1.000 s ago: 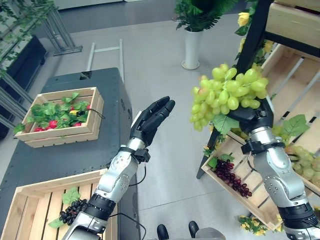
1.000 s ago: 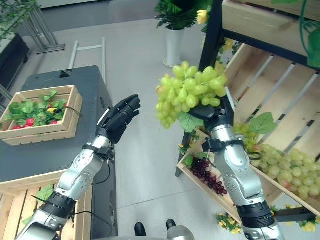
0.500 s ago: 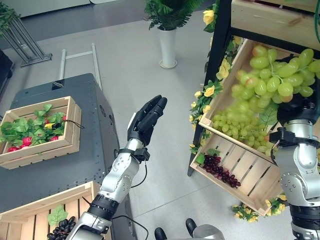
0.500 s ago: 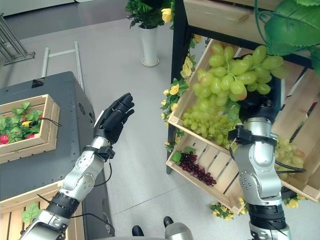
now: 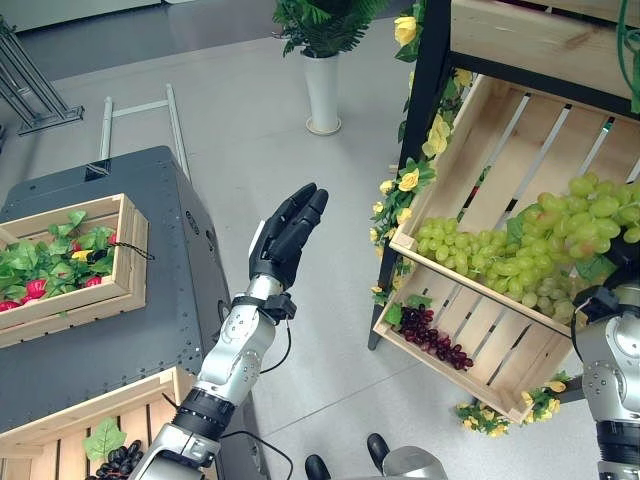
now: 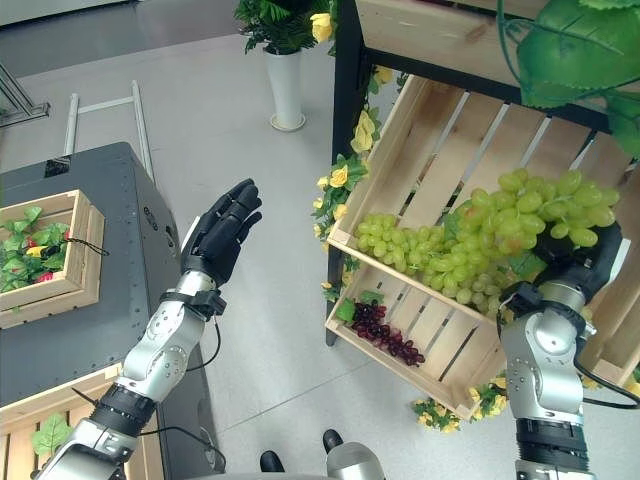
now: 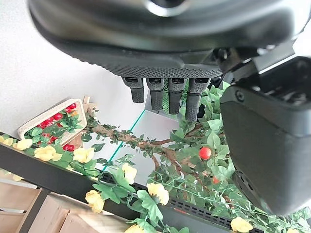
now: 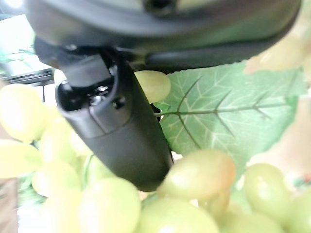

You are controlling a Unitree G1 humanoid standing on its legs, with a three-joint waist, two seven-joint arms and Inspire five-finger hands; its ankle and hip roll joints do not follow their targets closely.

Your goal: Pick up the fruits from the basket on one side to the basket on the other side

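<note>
right hand (image 6: 585, 268) clamped on green grape bunch (image 6: 505, 232), held up over the tilted wooden crate (image 6: 425, 165) on the rack, more green grapes just below. close wrist view adds thumb (image 8: 119, 133) pressed among grapes beside a leaf (image 8: 218, 114). left hand (image 5: 288, 236) raised mid-air, fingers straight, apart, empty.

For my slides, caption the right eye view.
Right hand holds green grapes over the slanted shelf crate; open left hand is raised.
</note>
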